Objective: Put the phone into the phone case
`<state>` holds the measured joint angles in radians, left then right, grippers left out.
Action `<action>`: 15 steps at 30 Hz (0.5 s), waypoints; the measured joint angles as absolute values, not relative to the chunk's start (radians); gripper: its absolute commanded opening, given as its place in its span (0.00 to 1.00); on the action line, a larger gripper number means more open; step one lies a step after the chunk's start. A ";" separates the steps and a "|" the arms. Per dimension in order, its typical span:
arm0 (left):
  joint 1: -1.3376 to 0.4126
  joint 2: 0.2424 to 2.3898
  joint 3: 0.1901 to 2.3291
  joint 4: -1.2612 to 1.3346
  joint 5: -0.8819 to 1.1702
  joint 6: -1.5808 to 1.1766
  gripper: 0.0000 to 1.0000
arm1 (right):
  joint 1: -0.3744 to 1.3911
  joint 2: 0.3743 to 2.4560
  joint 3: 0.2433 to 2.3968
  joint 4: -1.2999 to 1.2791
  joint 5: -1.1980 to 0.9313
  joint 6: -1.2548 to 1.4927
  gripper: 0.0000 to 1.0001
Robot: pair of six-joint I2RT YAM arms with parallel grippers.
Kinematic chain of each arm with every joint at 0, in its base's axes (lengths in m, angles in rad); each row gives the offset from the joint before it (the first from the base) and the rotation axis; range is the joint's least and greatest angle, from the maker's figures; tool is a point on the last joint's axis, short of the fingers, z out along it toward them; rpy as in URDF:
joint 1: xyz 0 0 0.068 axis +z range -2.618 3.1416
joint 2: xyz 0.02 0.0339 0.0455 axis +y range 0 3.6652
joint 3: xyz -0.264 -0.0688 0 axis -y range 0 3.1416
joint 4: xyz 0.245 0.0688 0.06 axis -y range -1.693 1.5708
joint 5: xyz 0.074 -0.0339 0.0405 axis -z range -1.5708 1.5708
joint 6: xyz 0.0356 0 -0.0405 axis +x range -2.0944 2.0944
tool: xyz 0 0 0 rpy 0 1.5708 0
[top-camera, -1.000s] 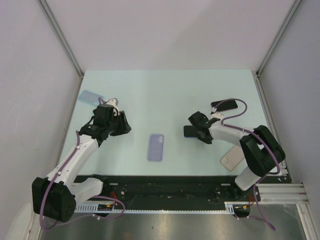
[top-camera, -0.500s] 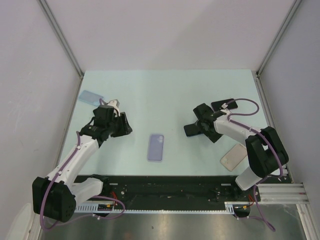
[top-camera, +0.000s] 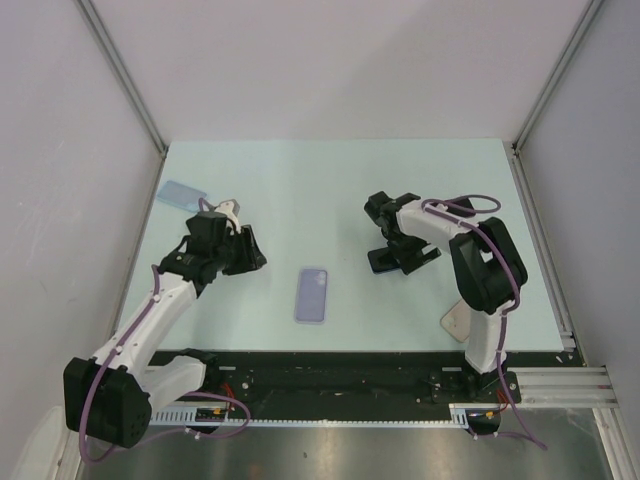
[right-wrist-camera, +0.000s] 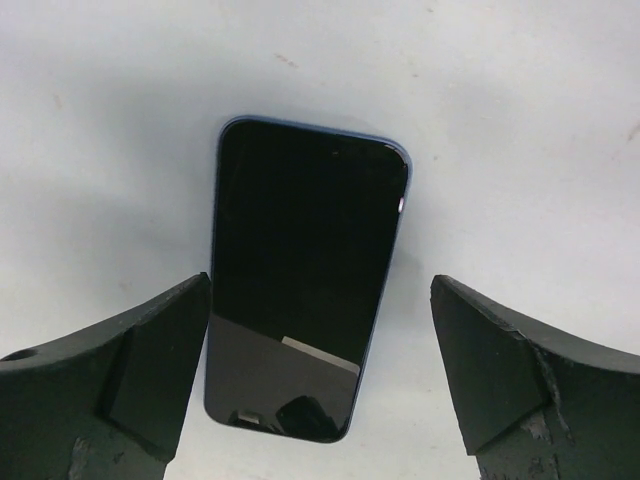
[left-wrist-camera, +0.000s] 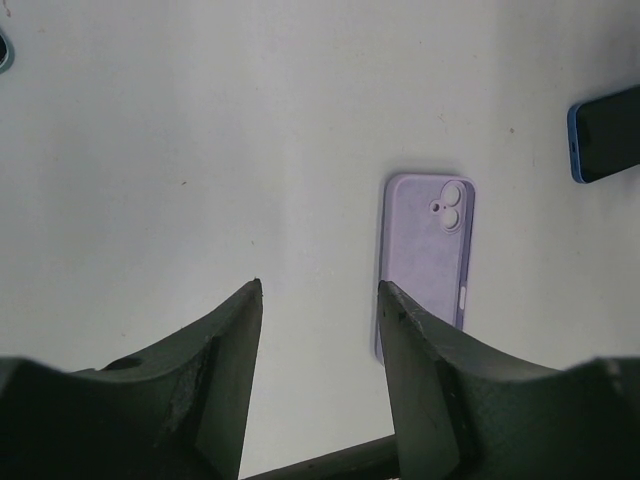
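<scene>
As you hover, right gripper point(right-wrist-camera: 320, 290): spread above phone point(right-wrist-camera: 305, 250).
Left gripper point(left-wrist-camera: 320, 290): spread, empty.
Lilac case point(left-wrist-camera: 425, 255): well apart, room all round.
Blue case point(top-camera: 181, 194): far-left edge.

Bright even overhead light, soft faint shadows, sharp wrist views

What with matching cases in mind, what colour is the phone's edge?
Blue, around the phone; the right wrist view shows it best.
</scene>
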<state>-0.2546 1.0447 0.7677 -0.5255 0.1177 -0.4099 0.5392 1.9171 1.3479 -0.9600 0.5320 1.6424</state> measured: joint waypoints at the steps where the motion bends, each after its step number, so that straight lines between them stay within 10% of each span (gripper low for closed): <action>1: -0.255 1.044 0.767 -0.525 0.118 -0.410 0.55 | 0.539 1.928 1.356 -0.975 0.531 1.660 0.95; 15: -0.255 1.044 0.767 -0.518 0.134 -0.410 0.55 | 0.513 1.963 1.375 -1.024 0.507 1.754 0.97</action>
<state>-0.2546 1.0439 0.7666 -0.5182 0.1341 -0.4099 0.5125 1.9629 1.3750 -1.0245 0.5068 1.7542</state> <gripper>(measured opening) 0.551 0.967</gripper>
